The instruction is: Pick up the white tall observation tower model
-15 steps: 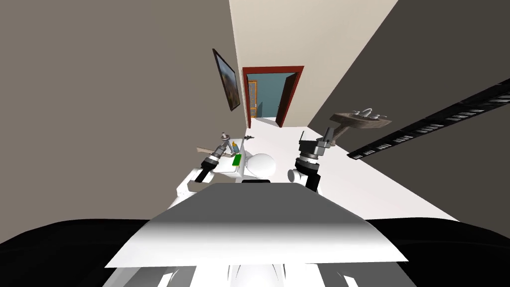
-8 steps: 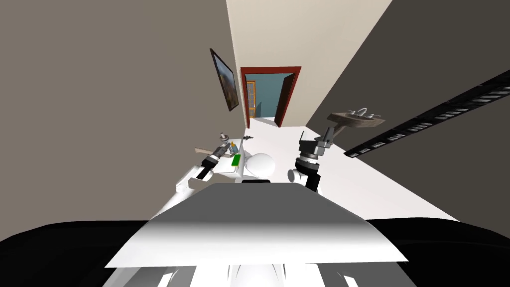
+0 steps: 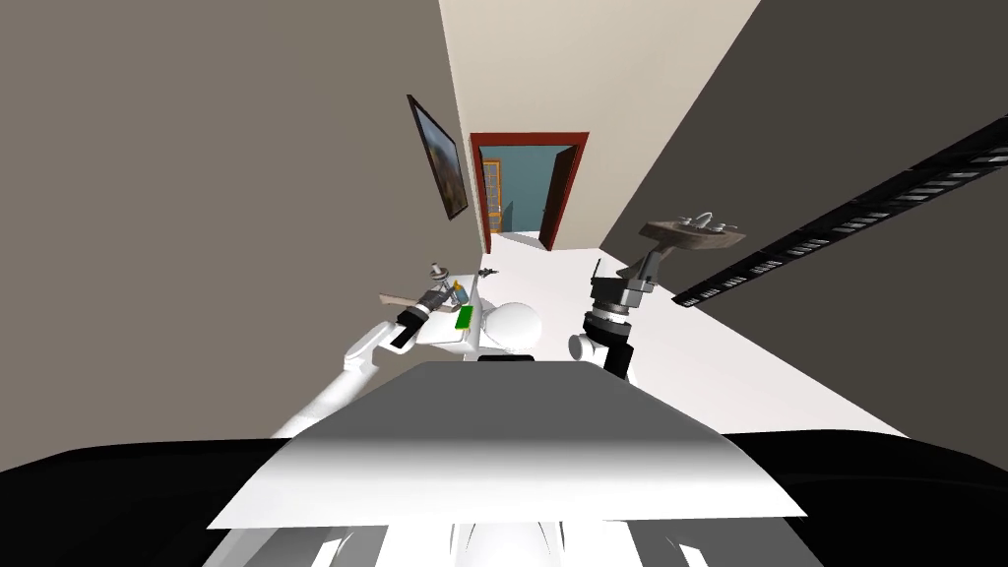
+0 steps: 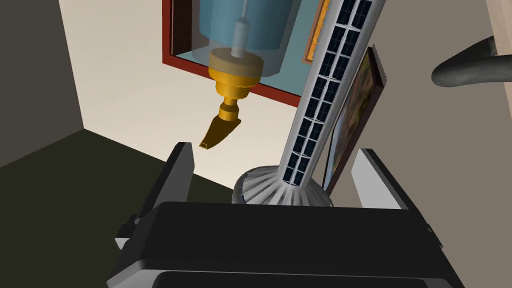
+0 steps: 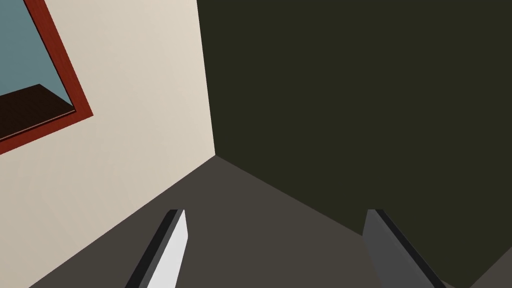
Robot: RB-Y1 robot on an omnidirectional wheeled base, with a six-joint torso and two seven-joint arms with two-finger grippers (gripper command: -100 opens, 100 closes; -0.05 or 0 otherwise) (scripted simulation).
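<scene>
Since the left claw (image 4: 274, 150) stands open around the white tower model (image 4: 325, 95), with both fingers clear of its shaft, we judge the step in hand to be the closing grip. The shaft sits off centre, nearer the finger on the far side from the pump bottle (image 4: 235, 75). We would therefore shift the claw a little to centre it before closing, or that finger will probably touch first and tip so slim and tall a model. A grip high on the shaft, just below the flared top, looks the steadiest. The lift should then go straight up, away from the bottle beside it.

The left wrist view gives us the detail: the dark window rows along the shaft, the ribbed top close against the claw's dark body, and the gap at each finger. The head view gives the setting. The tower (image 3: 440, 270) stands at eleven o'clock from us on a white surface (image 3: 448, 333) beside the toilet bowl (image 3: 517, 325). The pump bottle (image 3: 457, 289) is at its four o'clock and a green block (image 3: 466, 317) lies nearer to us. The right claw (image 3: 645, 268) hangs at one o'clock, well apart from the work. Its own wrist view shows its fingers (image 5: 175, 240) spread wide and holding nothing.
</scene>
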